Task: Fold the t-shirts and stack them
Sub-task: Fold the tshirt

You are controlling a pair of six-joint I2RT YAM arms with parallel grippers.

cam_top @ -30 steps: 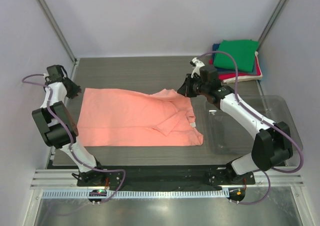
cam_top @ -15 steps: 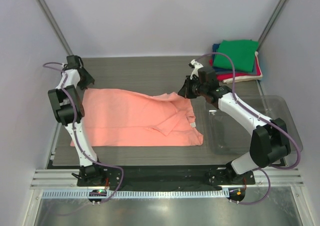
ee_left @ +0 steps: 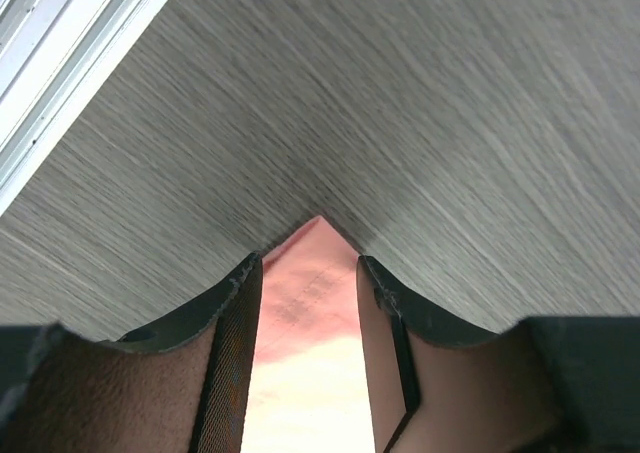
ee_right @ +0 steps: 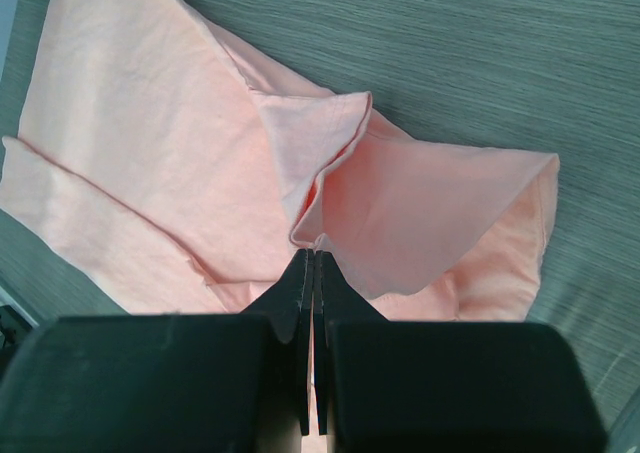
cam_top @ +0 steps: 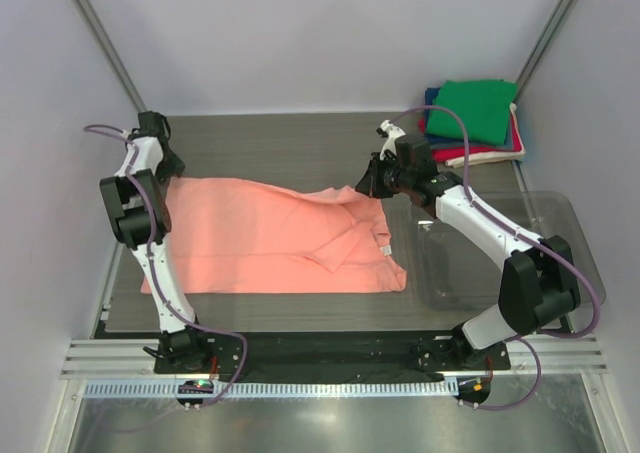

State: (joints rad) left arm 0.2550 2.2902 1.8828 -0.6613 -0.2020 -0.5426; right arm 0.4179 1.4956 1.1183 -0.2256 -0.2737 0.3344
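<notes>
At upper left the left end effector [ee_left: 308,265] stands open astride a corner of the salmon-pink t-shirt [cam_top: 250,243], spread across the counter [cam_top: 290,143] mid-frame; the right end effector [ee_right: 313,261] is closed, pinching its raised fold; folded t-shirts [cam_top: 478,113] sit stacked upper right

Left pincer [ee_left: 308,265] parted, right pincer [ee_right: 313,257] pinched shut

Spread across the grey wood-grain tabletop [cam_top: 280,143] a salmon-pink cotton t-shirt [cam_top: 260,243] — far right corner, green-topped stack of folded t-shirts [cam_top: 475,113]; nearer right, clear plastic tray [cam_top: 575,223].
</notes>
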